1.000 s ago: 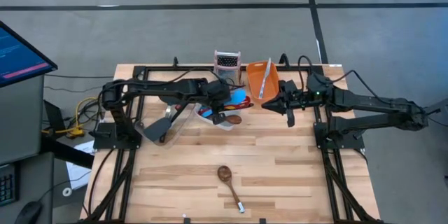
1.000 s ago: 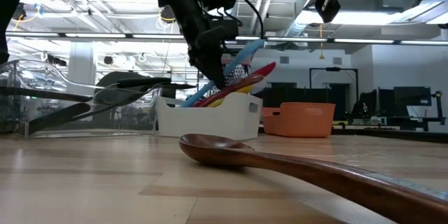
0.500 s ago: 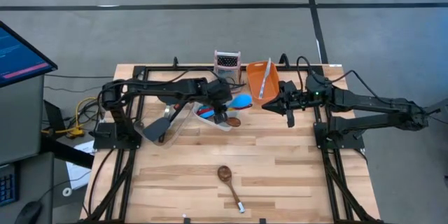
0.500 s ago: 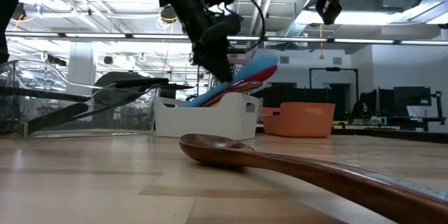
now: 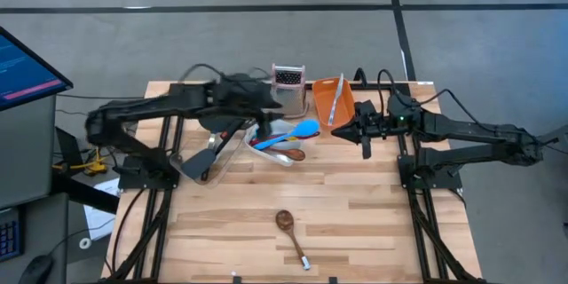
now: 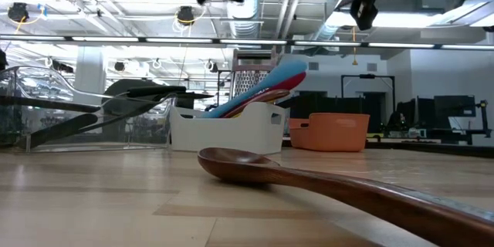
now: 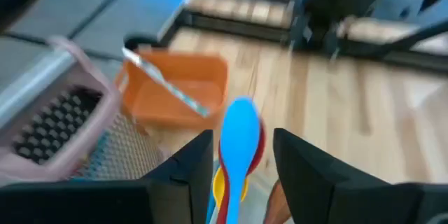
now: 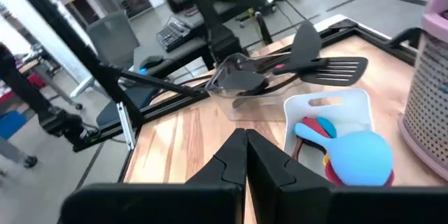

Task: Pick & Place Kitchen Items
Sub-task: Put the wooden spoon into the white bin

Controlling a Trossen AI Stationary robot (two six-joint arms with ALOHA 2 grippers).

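Blue spoon [image 5: 300, 130] resting in the white tub [image 5: 271, 153]
Left gripper [image 7: 241, 155], fingers spread, hovers above the spoon, apart from it; right gripper [image 8: 246, 155] is pressed together beside the orange tub [image 5: 332, 100].

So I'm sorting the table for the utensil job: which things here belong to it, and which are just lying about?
Belongs to the job:
blue spoon in the white tub
wooden spoon on the table
black spatulas in the clear tub

Lying about:
grater
orange tub

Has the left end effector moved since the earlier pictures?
Yes. The left end effector, open, has risen straight up above the white tub.
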